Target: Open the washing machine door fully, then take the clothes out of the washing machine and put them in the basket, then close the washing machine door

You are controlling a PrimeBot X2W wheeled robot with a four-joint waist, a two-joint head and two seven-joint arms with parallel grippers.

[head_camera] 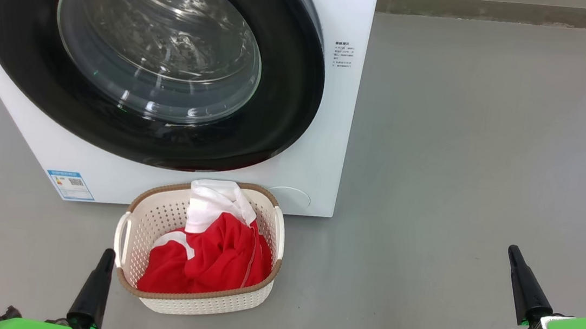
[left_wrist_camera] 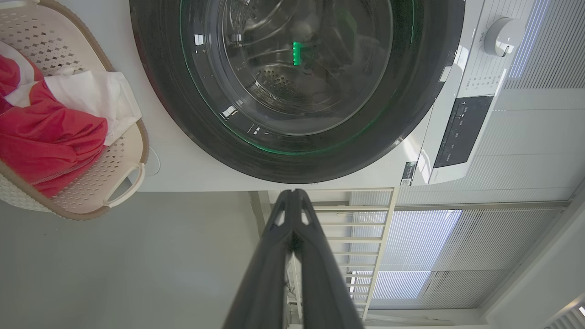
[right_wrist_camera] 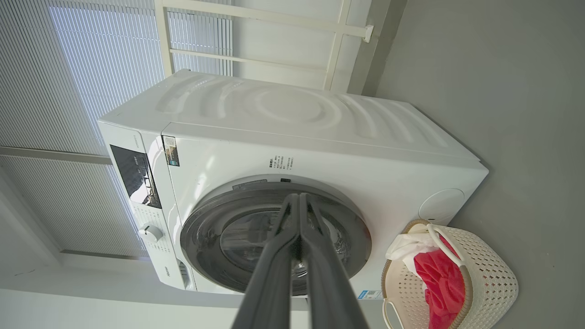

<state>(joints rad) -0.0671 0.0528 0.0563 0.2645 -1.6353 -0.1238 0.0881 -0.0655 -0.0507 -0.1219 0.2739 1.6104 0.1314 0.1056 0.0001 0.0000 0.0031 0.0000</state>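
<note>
The washing machine (head_camera: pixel 321 151) fills the upper left of the head view, and its door (head_camera: pixel 291 77) with the black rim and glass bowl lies shut against the front. Red and white clothes (head_camera: pixel 213 254) lie in the basket (head_camera: pixel 156 221) on the floor just before the machine. My left gripper (head_camera: pixel 99 275) is shut and empty, low at the basket's left. Far to the right, my right gripper (head_camera: pixel 523 281) is shut and empty. In the left wrist view the door (left_wrist_camera: pixel 292 155) stands above the shut fingers (left_wrist_camera: pixel 292 228). In the right wrist view the fingers (right_wrist_camera: pixel 299 219) overlap the door (right_wrist_camera: pixel 205 228), with the basket (right_wrist_camera: pixel 489 283) at lower right.
Bare grey floor (head_camera: pixel 490 152) spreads to the right of the machine. A blue sticker (head_camera: pixel 70 186) marks the machine's lower left front. The control panel (left_wrist_camera: pixel 461 132) and dial (left_wrist_camera: pixel 500 36) appear in the left wrist view, with window blinds (left_wrist_camera: pixel 411 256) behind.
</note>
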